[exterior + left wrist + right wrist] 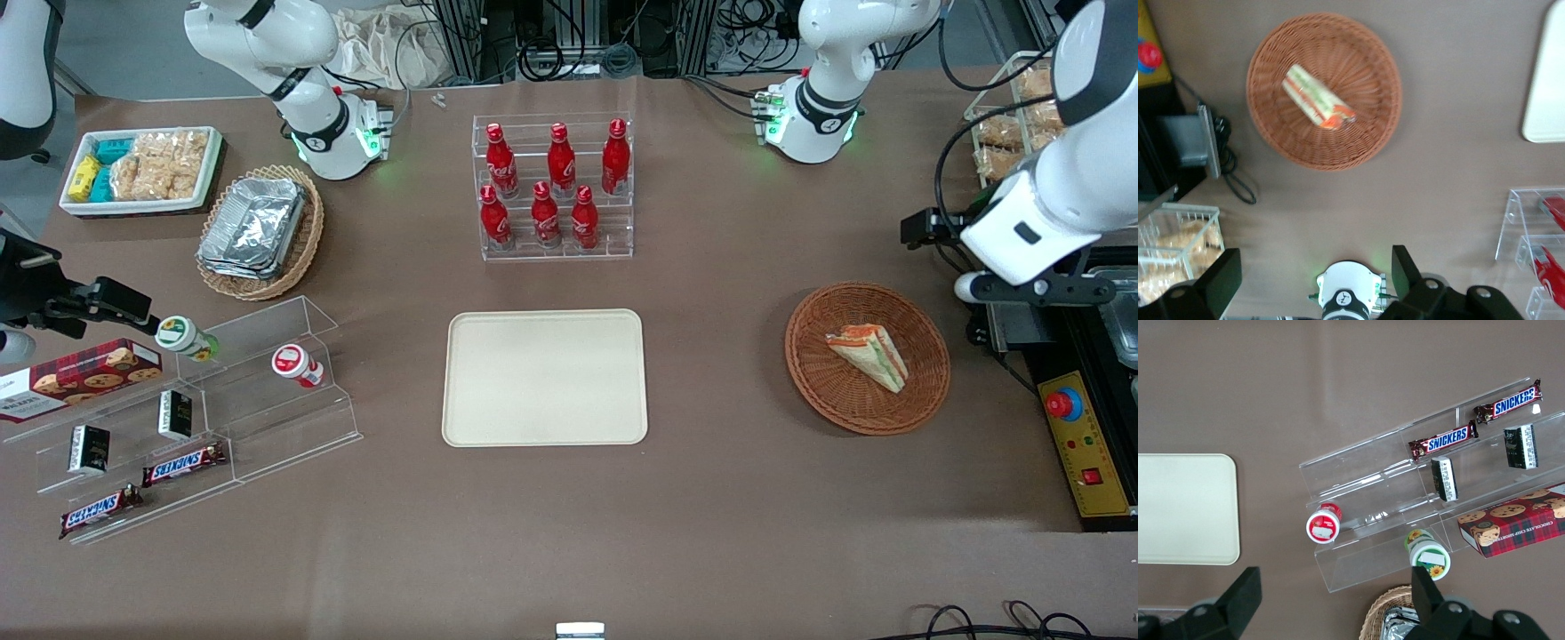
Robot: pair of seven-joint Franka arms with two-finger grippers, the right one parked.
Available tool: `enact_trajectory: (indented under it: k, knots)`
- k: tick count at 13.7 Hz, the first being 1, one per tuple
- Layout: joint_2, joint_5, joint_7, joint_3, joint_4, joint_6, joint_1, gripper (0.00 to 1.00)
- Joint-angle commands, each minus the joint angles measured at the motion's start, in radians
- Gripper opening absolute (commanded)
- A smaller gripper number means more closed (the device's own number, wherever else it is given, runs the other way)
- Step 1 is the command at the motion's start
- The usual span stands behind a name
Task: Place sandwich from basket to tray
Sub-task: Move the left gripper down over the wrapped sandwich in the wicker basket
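Observation:
The sandwich [869, 356] [1318, 97], a pale wedge with orange and green stripes, lies in the round reddish-brown wicker basket [925, 391] [1358, 133]. The cream tray [544, 378] [1548, 87] [1185, 507] lies flat at the table's middle with nothing on it. My left gripper [1036, 289] [1315, 280] hangs high over the table's edge at the working arm's end, beside the basket and a little farther from the front camera than the sandwich. Its black fingers [1405, 273] stand wide apart and open, holding nothing.
A clear rack of red bottles [553, 187] stands farther from the front camera than the tray. A yellow control box with a red button [1085, 444] and a wire basket of baked goods [1009, 124] sit near the gripper. Snack shelves [178, 418] lie toward the parked arm's end.

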Motion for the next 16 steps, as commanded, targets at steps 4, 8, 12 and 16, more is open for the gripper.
enact_trajectory:
  k: [4,8,12,16]
  knots:
    - [0.246,0.066,-0.179,0.043,-0.056,0.062,0.001,1.0]
    - [0.34,0.068,-0.377,0.075,-0.17,0.277,0.003,1.0]
    - [0.409,0.058,-0.433,0.135,-0.22,0.351,0.012,1.0]
    - [0.42,0.055,-0.482,0.145,-0.283,0.458,0.021,0.18]
